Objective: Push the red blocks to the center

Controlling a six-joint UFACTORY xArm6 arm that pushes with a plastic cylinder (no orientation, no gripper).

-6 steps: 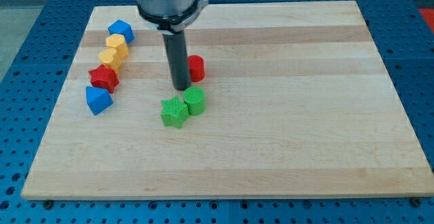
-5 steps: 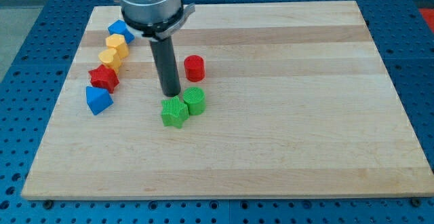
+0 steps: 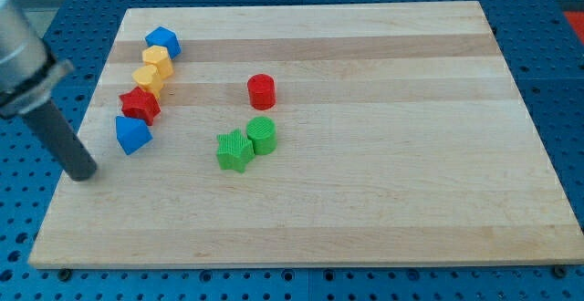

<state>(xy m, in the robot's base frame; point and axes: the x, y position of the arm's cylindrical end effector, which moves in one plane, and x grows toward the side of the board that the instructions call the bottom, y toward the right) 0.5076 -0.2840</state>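
A red cylinder [image 3: 262, 91] stands a little left of the board's middle. A red star block [image 3: 140, 106] sits near the left edge, in a row of blocks. My tip [image 3: 82, 173] is at the view's left edge of the board, left of and below the lower blue block [image 3: 132, 134], and apart from it. It is far left of the red cylinder and below-left of the red star.
The left row holds a blue block [image 3: 161, 41] at the top, two yellow blocks [image 3: 157, 60] [image 3: 148, 77], the red star and the lower blue block. A green star [image 3: 234, 150] and a green cylinder [image 3: 262, 135] touch each other below the red cylinder. The wooden board [image 3: 383, 155] lies on a blue pegboard.
My tip has swept from beside the red cylinder, above the green blocks, far left to the board's left edge. No block has visibly moved.
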